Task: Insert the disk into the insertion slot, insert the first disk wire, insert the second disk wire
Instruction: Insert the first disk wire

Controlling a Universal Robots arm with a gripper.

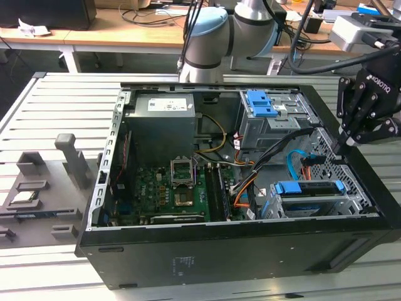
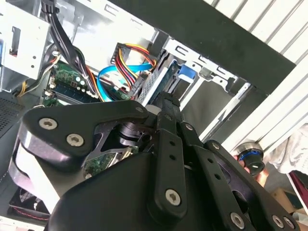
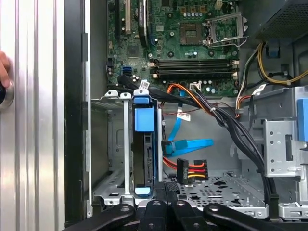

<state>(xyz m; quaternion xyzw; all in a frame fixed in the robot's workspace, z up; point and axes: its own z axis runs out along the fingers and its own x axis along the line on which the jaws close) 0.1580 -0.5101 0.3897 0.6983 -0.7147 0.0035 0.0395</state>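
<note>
Seated in slot [image 3: 111, 144]: disk [image 3: 146, 161]. The fingers [image 3: 155, 211] are closed together, empty, near slot. Plug of first wire [image 3: 184, 171] lies loose beside disk.

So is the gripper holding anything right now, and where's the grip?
Nothing, as far as shows. The gripper is shut and bare over the open case; the disk sits in its cage.

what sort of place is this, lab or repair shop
Likely a robotics lab: an open computer case sits on a slatted metal table, a robot arm stands behind it, and wooden desks strewn with cables line the back.
</note>
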